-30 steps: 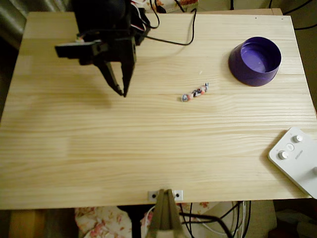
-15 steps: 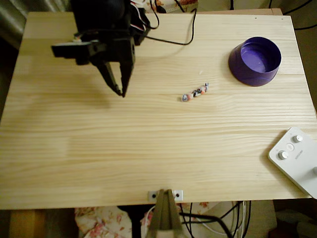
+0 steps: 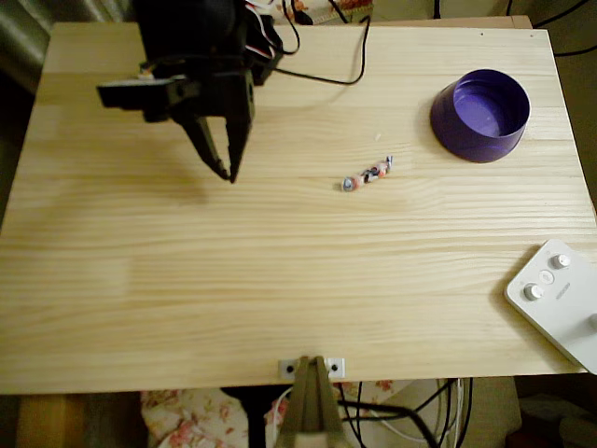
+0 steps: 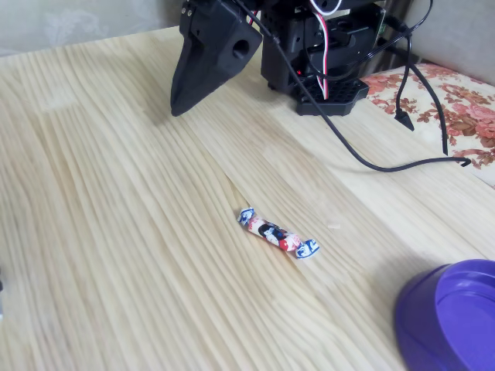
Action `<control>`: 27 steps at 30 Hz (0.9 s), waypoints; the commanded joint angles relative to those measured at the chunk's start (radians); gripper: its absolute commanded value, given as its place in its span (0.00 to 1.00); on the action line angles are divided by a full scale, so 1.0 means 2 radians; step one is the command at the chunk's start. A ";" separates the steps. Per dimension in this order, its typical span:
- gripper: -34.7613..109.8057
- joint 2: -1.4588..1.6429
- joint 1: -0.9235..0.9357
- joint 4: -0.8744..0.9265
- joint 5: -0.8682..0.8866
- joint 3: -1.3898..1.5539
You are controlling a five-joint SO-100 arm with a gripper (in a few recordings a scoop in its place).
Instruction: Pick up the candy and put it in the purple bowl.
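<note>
the black gripper (image 3: pixel 227 171) hung over the wooden table (image 3: pixel 187 308), its jaws narrowed almost to a point and empty. the candy (image 3: pixel 367 175) lay mid-table, well apart from it. the purple bowl (image 4: pixel 433 309) was cut off in the fixed view.

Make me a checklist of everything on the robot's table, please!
Surface: pale wooden table, bare in the middle.
Job's things: candy lies flat on the wood, apart from the purple bowl, which looks empty.
Clutter: white box with knobs at the overhead view's lower right edge.
Gripper: black gripper points down, left of the candy in the overhead view, holding nothing; shut.
Cables: black cable trails from the arm's base across the table.
Surroundings: flowered cloth beside the table.
</note>
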 commanded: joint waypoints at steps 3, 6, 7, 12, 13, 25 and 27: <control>0.23 0.008 0.005 0.005 0.005 -0.007; 0.23 0.008 0.005 0.005 0.005 -0.007; 0.23 0.008 0.005 0.005 0.004 -0.007; 0.23 0.008 0.002 0.002 -0.002 -0.006; 0.23 0.008 0.001 0.001 -0.002 -0.005; 0.23 0.008 -0.041 -0.013 -0.038 -0.021; 0.23 0.008 -0.049 -0.015 -0.049 -0.028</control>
